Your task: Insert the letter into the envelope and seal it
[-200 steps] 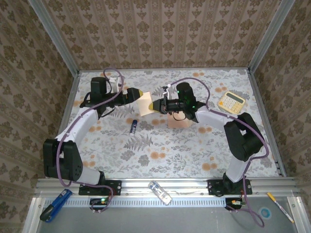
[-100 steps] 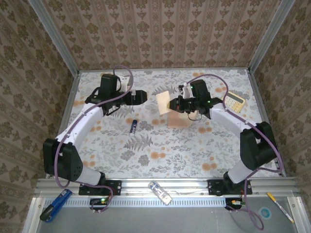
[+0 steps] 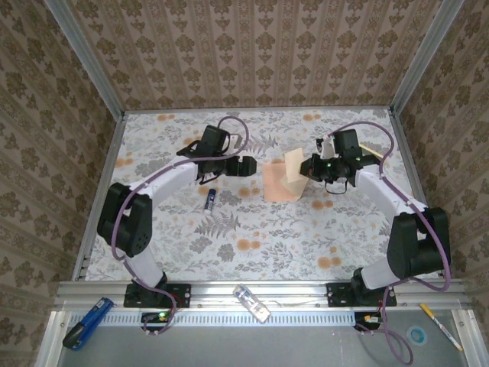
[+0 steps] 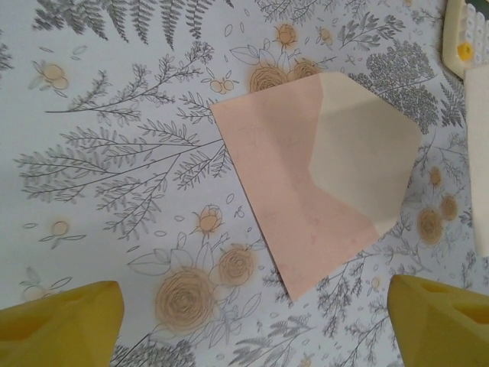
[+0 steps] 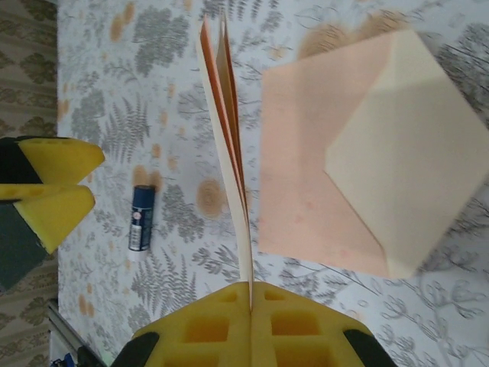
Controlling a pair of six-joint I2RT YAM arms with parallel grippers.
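The salmon-pink envelope (image 3: 276, 187) lies flat on the floral table, its paler flap (image 4: 367, 157) folded out. My right gripper (image 3: 305, 170) is shut on the letter (image 3: 293, 170), a folded peach sheet held on edge above the envelope's right part. In the right wrist view the letter (image 5: 228, 145) runs straight out from the closed yellow pads (image 5: 206, 325), with the envelope (image 5: 306, 183) to its right. My left gripper (image 3: 247, 167) hovers just left of the envelope, open. Its yellow fingertips (image 4: 65, 325) stand wide apart with the envelope's (image 4: 298, 199) near corner between them, untouched.
A blue glue stick (image 3: 210, 199) lies on the table left of the envelope, below my left arm. A cream calculator (image 4: 467, 34) sits beyond the envelope's flap. A blue tool (image 3: 86, 322), a clear bottle (image 3: 252, 303) and a pen (image 3: 439, 326) lie off the table's near rail.
Both arms swung right. The right gripper carried the letter from the envelope's left side to over its right part. The left gripper came up to the envelope's left edge.
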